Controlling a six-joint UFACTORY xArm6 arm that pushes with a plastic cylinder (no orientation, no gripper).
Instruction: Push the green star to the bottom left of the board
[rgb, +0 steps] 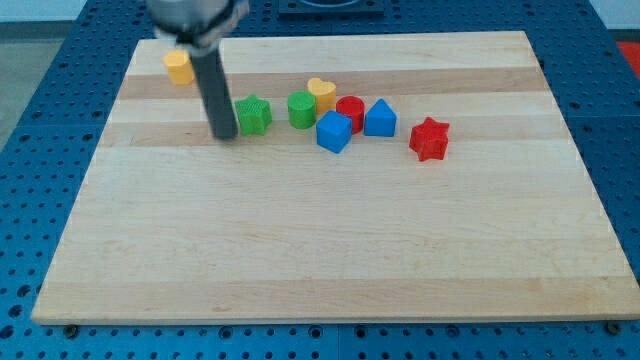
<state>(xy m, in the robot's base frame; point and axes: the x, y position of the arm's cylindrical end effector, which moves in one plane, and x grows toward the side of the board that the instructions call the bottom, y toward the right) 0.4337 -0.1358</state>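
A yellow block (179, 67) is seen far left on the wooden board (330, 260). To the right, a green round block (301, 109), yellow heart (322, 92), red round block (350, 111), 2 blue blocks (333, 132) (380, 119) and a red star (429, 139) are crowded. The green star (253, 115) is placed left of them, bumpy and bright. My tip (225, 136) is set just left of it. No claw is fitted.

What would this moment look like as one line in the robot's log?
task: green star to bottom left | my tip: just left of green star | star: upper middle of board | progress: not yet there

The tabletop (330, 250) is pale wood, smooth, matt, with visible grain; the green star (254, 115) looks like matt plastic; the rod (213, 90) is dark and dull.
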